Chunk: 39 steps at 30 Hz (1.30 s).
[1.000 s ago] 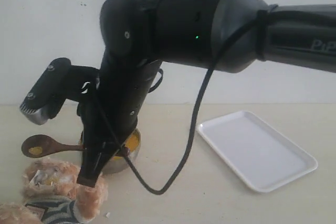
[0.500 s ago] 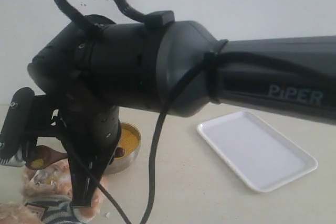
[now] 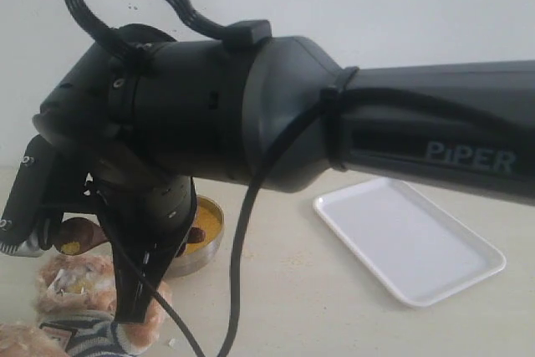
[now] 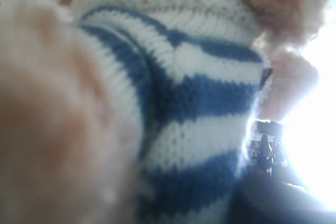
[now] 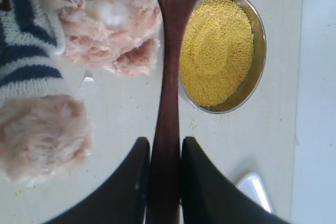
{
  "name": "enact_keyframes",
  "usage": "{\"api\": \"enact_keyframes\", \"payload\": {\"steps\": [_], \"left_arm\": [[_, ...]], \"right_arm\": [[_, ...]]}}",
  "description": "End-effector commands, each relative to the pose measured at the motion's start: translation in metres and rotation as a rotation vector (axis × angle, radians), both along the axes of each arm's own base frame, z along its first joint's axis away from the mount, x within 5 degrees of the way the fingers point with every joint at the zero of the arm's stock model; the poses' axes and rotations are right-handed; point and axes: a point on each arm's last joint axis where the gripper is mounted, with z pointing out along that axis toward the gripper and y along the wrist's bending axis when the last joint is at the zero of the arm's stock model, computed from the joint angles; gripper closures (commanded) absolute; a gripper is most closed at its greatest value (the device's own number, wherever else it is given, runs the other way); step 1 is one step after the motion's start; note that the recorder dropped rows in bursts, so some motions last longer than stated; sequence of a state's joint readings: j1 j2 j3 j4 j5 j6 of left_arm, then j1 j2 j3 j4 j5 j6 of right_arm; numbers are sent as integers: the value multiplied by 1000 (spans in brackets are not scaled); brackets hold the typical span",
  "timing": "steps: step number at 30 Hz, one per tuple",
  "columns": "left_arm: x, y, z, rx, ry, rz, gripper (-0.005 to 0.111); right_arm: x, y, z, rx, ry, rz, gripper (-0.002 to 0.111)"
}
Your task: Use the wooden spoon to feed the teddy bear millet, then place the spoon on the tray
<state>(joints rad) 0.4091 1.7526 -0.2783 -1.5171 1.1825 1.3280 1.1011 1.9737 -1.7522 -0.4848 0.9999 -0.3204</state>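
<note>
My right gripper [image 5: 164, 142] is shut on the handle of the dark wooden spoon [image 5: 169, 66]. The spoon's small bowl [image 3: 77, 233] hangs just above the teddy bear [image 3: 79, 283] and carries some yellow grain. In the right wrist view, yellow grains also lie on the fur of the teddy bear [image 5: 107, 24]. The millet [image 5: 216, 51] fills a round steel bowl [image 3: 207, 244] beside the spoon handle. In the exterior view, the right gripper [image 3: 136, 303] points down next to the bear. The bear's striped shirt [image 4: 199, 93] fills the left wrist view, so the left gripper is hidden. The white tray [image 3: 410, 240] lies to the right.
The thick black right arm [image 3: 334, 123] and its cable [image 3: 238, 273] block much of the exterior view. A corner of the tray [image 5: 255, 190] shows near the right fingers. A white wall stands behind the beige table [image 3: 284, 290].
The right arm has swung left and closer to the exterior camera, hiding more of the scene. The spoon's bowl stays over the bear's head, now partly behind the wrist.
</note>
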Motion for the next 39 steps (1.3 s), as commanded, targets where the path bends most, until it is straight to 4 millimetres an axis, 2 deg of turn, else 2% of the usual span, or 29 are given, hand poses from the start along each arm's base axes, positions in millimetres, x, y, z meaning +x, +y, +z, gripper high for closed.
{"api": "enact_keyframes", "payload": {"steps": [1, 13, 20, 31, 35, 39], "left_arm": [[0, -2, 3, -36, -18, 0, 103], [0, -2, 3, -36, -18, 0, 103], [0, -2, 3, -36, -18, 0, 103], [0, -2, 3, -36, -18, 2, 103], [0, -2, 3, -37, -18, 5, 103], [0, -2, 3, -38, -19, 9, 103]], "right_arm": [[-4, 1, 8, -44, -85, 28, 108], [-5, -1, 7, -80, -81, 20, 108], [-28, 13, 11, -91, -156, 80, 108], [-27, 12, 14, -147, -240, 87, 108], [-38, 15, -4, -218, -370, 151, 108], [-49, 15, -30, -234, -403, 201, 108]]}}
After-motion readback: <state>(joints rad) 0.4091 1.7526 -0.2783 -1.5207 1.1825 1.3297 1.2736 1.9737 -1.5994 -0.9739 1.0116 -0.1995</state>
